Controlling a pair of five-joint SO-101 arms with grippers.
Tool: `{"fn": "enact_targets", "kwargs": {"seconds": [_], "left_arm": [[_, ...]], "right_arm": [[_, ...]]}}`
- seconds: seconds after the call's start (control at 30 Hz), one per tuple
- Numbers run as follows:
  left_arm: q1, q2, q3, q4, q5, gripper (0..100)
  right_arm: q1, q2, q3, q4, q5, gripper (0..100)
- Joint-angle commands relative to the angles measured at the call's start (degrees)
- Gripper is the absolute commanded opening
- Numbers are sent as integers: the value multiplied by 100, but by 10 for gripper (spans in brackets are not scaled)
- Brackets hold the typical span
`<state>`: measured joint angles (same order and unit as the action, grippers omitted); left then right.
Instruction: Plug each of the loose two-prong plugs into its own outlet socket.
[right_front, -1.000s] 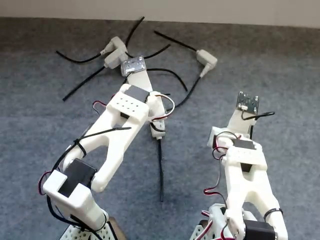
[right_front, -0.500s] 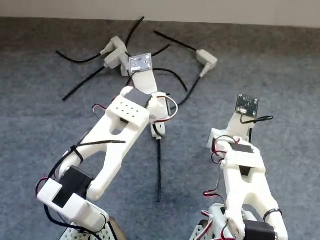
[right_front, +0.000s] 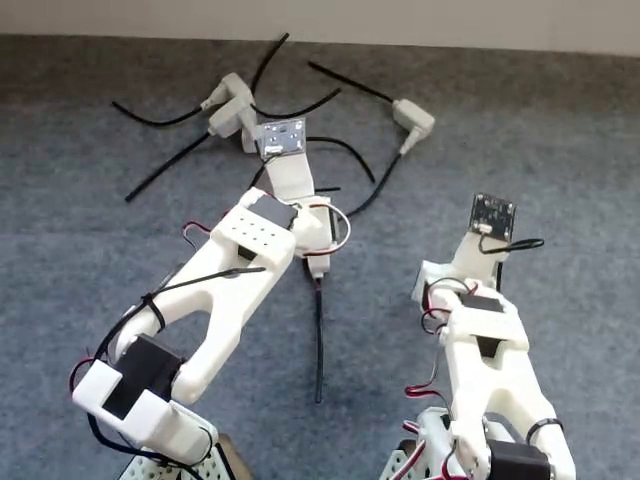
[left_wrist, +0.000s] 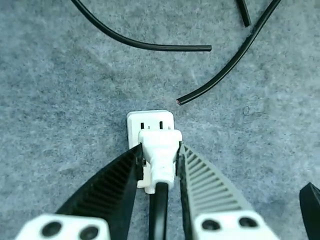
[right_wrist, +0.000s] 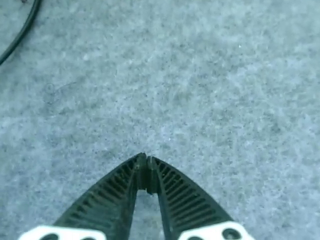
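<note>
1. On a grey felt table (right_front: 560, 150), seen from above, the left arm (right_front: 240, 270) stretches toward scattered black cords. Beyond it lie a white connector pair (right_front: 230, 108) and a lone white plug (right_front: 413, 118). The right arm (right_front: 485, 340) stands well apart.
2. In the left wrist view, the left gripper (left_wrist: 159, 148) pinches a white two-prong plug (left_wrist: 160, 162). The plug's front touches a white socket (left_wrist: 150, 119) lying on the felt. Whether the prongs are in cannot be told.
3. In the right wrist view, the right gripper (right_wrist: 147, 161) has its tips pressed together above the felt.
</note>
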<state>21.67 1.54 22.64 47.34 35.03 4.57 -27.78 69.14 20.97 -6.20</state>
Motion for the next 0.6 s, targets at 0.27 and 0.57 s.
{"fn": "enact_targets", "kwargs": {"seconds": [0.27, 0.57], "left_arm": [[-215, -277, -48, -79, 0, 7], [-233, -215, -31, -62, 492, 7]], "right_arm": [[22, -154, 4, -189, -35, 7], [22, -154, 4, -189, -35, 7]]}}
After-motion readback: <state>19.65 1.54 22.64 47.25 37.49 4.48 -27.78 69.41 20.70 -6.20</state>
